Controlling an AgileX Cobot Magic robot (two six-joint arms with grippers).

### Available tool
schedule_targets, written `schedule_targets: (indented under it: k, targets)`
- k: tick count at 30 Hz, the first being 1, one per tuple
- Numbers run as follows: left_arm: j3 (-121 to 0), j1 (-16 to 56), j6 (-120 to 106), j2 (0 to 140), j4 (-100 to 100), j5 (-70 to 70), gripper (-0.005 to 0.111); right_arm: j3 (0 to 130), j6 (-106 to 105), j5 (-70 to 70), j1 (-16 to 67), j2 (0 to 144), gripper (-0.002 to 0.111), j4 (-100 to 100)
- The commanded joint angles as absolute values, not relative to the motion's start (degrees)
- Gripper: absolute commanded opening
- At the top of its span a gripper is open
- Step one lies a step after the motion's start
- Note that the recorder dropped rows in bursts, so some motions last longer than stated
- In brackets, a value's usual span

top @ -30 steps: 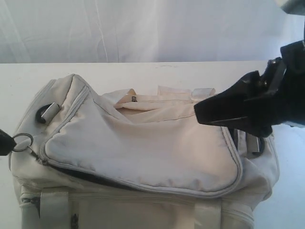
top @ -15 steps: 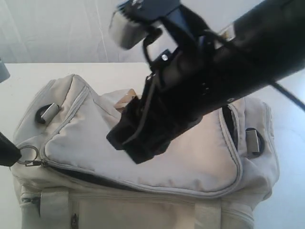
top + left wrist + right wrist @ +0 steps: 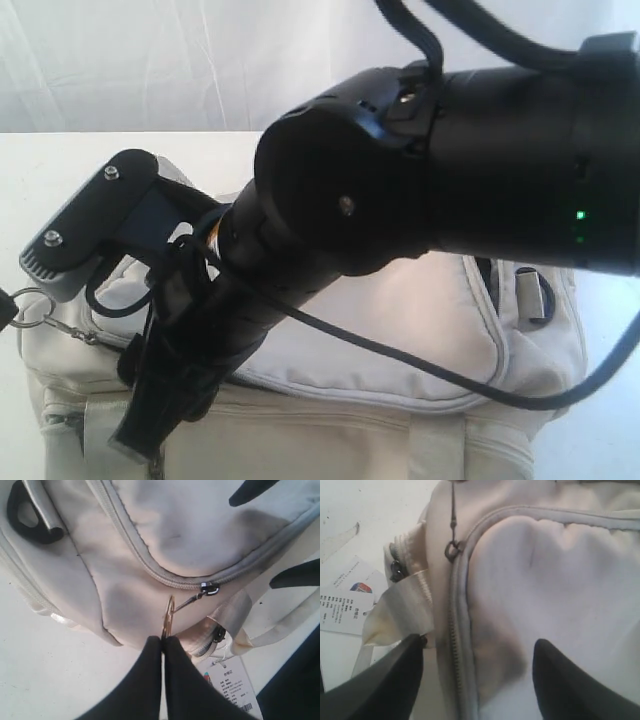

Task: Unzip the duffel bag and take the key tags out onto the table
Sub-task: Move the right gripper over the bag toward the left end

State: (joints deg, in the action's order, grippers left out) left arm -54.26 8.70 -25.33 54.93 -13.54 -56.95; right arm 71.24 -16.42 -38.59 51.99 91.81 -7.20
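The beige duffel bag (image 3: 520,370) lies on the white table (image 3: 40,170), largely hidden behind my right arm. My left gripper (image 3: 163,640) is shut on the metal ring (image 3: 169,616) linked to the zipper slider (image 3: 209,588) at the bag's left end; the ring (image 3: 30,305) also shows at the exterior view's left edge. My right gripper (image 3: 477,652) hangs open over the top flap (image 3: 555,590), one finger on each side of the grey zipper line (image 3: 456,645), reaching down across the bag's front left (image 3: 150,420). The key tags are hidden.
A printed paper label (image 3: 231,686) lies on the table by the bag's end, beside a webbing handle (image 3: 280,625). A black D-ring (image 3: 27,517) sits on the bag's end panel. A white draped backdrop (image 3: 150,60) stands behind the table.
My right arm has swung from the far right across the bag to its front left, now filling the exterior view. The left gripper keeps hold of the ring and has shifted slightly left.
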Motion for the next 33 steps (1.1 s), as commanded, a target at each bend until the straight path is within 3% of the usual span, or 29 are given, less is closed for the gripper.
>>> schedule_targets:
  k: [1,6,23,33]
  targets:
    - [-54.6,8.5,-24.4,54.2,-13.2,-56.9,0.0,71.4,-15.1,-38.0,52.2,92.5,0.044,-7.3]
    - [-54.6,8.5,-23.9,54.2,-12.5,-53.5,0.0,71.4,-14.9,-41.4,52.2,92.7,-0.001,-7.5]
    - [-55.0,8.5,-17.7,60.4,-5.8,-40.9,0.0,71.3,-10.2,-47.5,52.2,92.7,0.0,-7.5]
    - [-62.8,8.5,-18.4,68.9,-6.0,-41.5,0.0,71.3,-10.2,-47.9,52.2,92.7,0.0,-7.5]
